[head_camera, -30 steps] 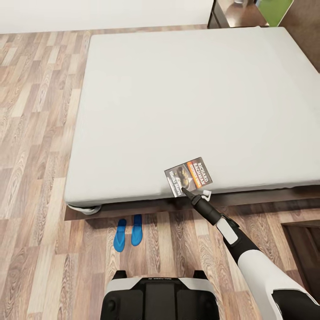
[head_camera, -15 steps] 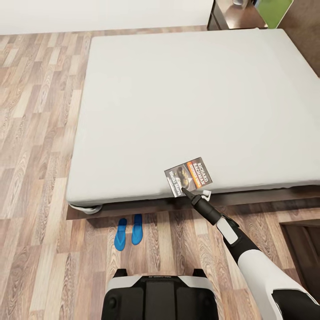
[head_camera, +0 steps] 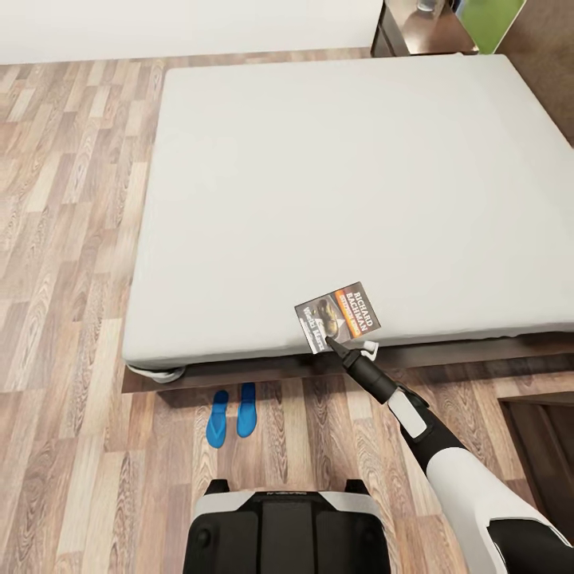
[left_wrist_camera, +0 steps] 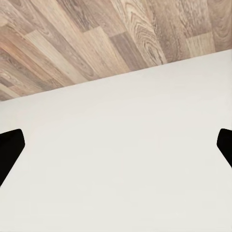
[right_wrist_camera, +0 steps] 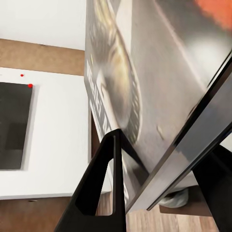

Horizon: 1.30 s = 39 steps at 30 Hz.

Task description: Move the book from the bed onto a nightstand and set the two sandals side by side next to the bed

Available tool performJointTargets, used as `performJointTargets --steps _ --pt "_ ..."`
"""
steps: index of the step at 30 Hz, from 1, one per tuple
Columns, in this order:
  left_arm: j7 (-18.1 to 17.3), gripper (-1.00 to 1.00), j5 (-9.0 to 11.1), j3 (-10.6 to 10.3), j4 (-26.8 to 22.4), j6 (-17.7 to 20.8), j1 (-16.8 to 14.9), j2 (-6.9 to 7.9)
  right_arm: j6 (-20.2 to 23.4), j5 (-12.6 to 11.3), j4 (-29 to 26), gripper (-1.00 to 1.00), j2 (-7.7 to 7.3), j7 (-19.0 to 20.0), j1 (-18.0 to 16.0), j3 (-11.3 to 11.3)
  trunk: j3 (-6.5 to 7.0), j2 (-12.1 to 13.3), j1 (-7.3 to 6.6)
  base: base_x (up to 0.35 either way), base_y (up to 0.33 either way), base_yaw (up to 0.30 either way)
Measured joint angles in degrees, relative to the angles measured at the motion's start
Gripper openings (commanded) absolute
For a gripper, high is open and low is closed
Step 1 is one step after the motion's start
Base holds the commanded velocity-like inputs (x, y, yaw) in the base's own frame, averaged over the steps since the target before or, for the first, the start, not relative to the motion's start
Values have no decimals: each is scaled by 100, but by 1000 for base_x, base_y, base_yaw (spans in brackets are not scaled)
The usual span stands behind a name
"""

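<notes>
The bed takes up most of the head view, its pale mattress running away from the robot, with the wood-plank floor to the left and in front. At the far right corner beyond the mattress stands a dark wooden nightstand, well apart from everything else the task needs.

On the floor just beside the bed's near edge the two sandals lie side by side, toes toward the bed frame.

The book is held up in the right gripper in front of the mattress's near edge, cover up and turned at a slant, so its long axis runs across the line of the reaching arm. It lies directly ahead of the right gripper, which has its lower corner; the right arm is the nearer one by far. That arm stretches forward and to the left from the robot's right shoulder, forearm straight, wrist pointed at the book's near edge.

In the right wrist view the book looms edge-on between the dark fingers, one either side of it, so the jaws look closed down onto the cover.

The left gripper has its jaws spread wide with nothing between them, looking down on pale mattress and floor.
</notes>
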Motion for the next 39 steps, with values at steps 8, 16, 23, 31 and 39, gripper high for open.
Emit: performJointTargets --steps 8,16,23,31,39 --pt "41 100 -1 -1 0 47 0 0 4 0 2 -100 -4 -7 0 1 144 321 -176 0 0 0" --pt "59 100 -1 -1 0 79 0 0 12 -3 4 -100 -5 -14 0 -4 288 643 -352 0 0 0" --pt "115 100 -1 -1 0 94 0 1 36 1 5 -100 -5 -59 -3 -6 414 924 -506 0 0 0" --pt "127 100 -1 -1 0 96 0 1 42 0 5 -100 -11 -64 0 -7 558 1245 -682 0 0 0" --pt "129 100 -1 -1 0 96 0 1 44 -2 5 -100 -7 -65 0 -6 702 1567 -858 0 0 0"
